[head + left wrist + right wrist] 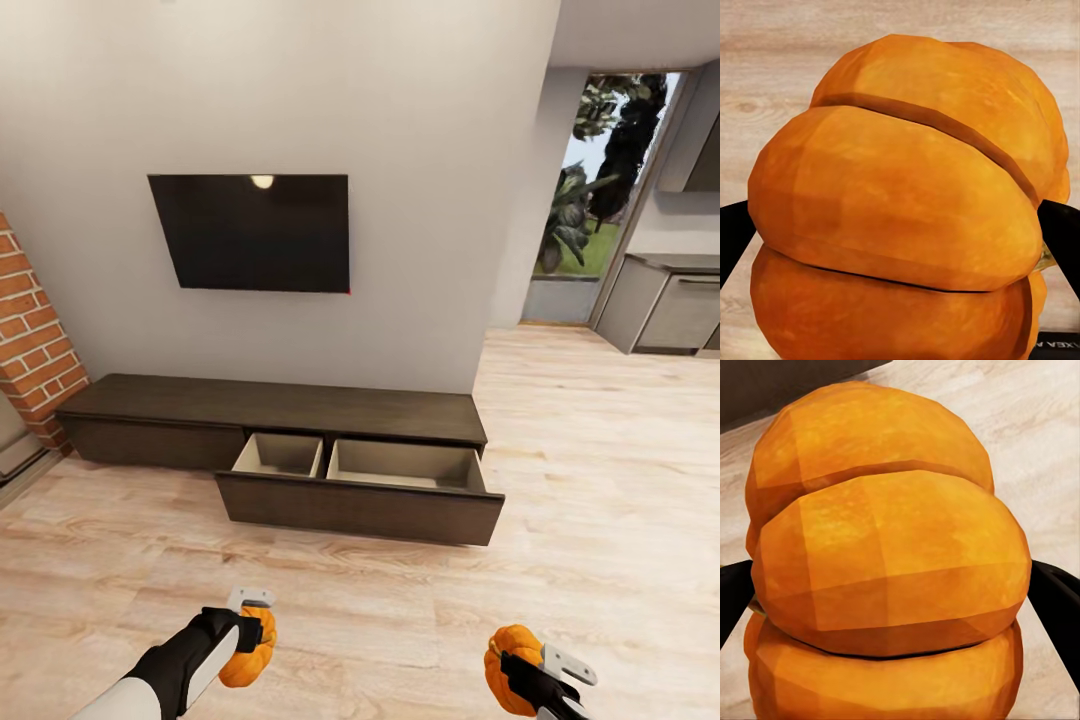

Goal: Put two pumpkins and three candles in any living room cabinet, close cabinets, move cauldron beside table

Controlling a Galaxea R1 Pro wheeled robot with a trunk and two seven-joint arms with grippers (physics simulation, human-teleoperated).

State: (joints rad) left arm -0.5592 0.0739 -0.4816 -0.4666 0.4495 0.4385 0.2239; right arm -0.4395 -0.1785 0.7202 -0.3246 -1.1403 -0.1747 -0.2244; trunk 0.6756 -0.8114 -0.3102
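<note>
both pumpkins gripped: left tool (255, 628) clamps pumpkin (248, 652), right tool (520, 668) clamps second pumpkin (508, 655); cabinet (300, 420) drawer (405, 467) open mid-frame; nothing stowed yet.

My right gripper (896, 607) is clamped on a pumpkin (889, 562). The orange ribbed body fills most of the frame, with three stacked lobes visible. My black fingers (733, 600) press against it at the left and right edges of the frame, at mid-lower height. Behind the pumpkin lies pale wood-plank floor (1035, 427). A dark brown surface (772, 386) occupies the upper left corner; I cannot tell what it belongs to.
</note>
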